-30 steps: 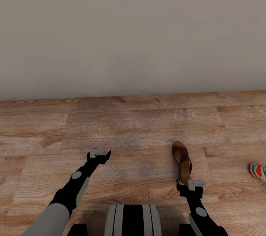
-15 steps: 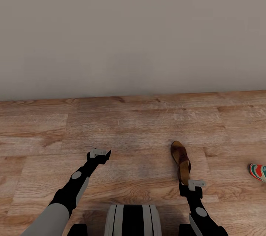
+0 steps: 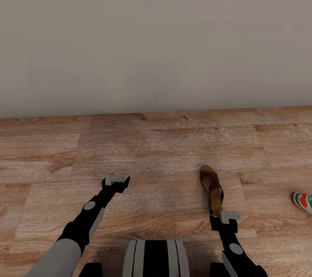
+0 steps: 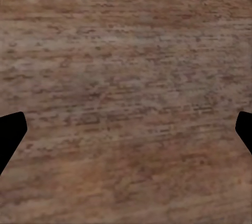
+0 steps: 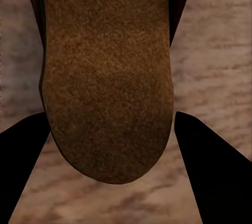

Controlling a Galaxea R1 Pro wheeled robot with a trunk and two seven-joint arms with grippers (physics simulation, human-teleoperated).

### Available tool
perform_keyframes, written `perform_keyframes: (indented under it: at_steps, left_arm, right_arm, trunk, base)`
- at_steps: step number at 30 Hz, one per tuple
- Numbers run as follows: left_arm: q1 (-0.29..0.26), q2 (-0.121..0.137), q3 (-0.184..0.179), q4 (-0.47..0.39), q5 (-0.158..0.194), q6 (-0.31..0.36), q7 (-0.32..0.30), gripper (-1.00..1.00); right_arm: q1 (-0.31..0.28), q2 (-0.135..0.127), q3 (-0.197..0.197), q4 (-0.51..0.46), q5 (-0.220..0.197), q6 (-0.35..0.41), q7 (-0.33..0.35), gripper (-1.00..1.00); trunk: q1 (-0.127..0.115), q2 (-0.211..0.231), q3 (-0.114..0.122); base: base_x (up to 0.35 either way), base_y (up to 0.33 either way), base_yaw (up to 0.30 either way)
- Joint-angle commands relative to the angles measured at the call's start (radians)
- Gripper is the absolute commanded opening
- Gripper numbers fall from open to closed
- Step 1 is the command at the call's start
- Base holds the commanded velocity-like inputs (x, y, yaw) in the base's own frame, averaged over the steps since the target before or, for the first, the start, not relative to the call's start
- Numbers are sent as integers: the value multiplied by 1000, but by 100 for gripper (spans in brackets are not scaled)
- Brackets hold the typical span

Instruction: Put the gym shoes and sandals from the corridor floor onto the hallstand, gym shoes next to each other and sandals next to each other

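Bare wood-plank floor (image 3: pixel 164 147) runs up to a plain grey wall (image 3: pixel 156 38), with open boards all around. One brown sandal (image 3: pixel 212 188) lies lengthwise on the planks, its heel end between the spread fingers (image 5: pixel 210 176) of the right gripper (image 3: pixel 223 218); whether they touch it I cannot tell. A gym shoe (image 3: pixel 303 202) peeks in at the far right. The left gripper (image 3: pixel 116 180), fingers wide, holds nothing; its arm reaches forward, low.

Gym shoe (image 3: pixel 304 202) cut by right edge; sandal (image 3: pixel 212 189) heel hidden behind right gripper (image 3: pixel 228 216).
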State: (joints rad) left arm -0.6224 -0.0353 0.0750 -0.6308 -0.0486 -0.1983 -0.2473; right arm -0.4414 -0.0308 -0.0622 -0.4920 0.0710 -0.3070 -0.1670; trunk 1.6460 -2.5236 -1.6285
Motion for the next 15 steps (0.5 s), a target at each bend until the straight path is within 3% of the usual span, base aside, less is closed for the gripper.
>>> perform_keyframes:
  at_steps: [1, 6, 15]
  left_arm:
    - [0, -1, 8, 1, -5, -3, -9, 100]
    - [0, 0, 8, 0, -4, -3, -9, 100]
    - [0, 0, 8, 2, -3, -4, -9, 100]
  right_arm:
    - [0, 0, -1, 1, 8, -2, -3, -100]
    - [0, 0, -1, 2, 9, -3, -2, -100]
    - [0, -1, -1, 1, 9, -6, -2, -100]
  trunk:
    - [0, 0, 0]
    - [0, 0, 0]
    - [-4, 2, 34]
  base:
    - [0, 0, 0]
    - [0, 0, 0]
    - [0, 0, 0]
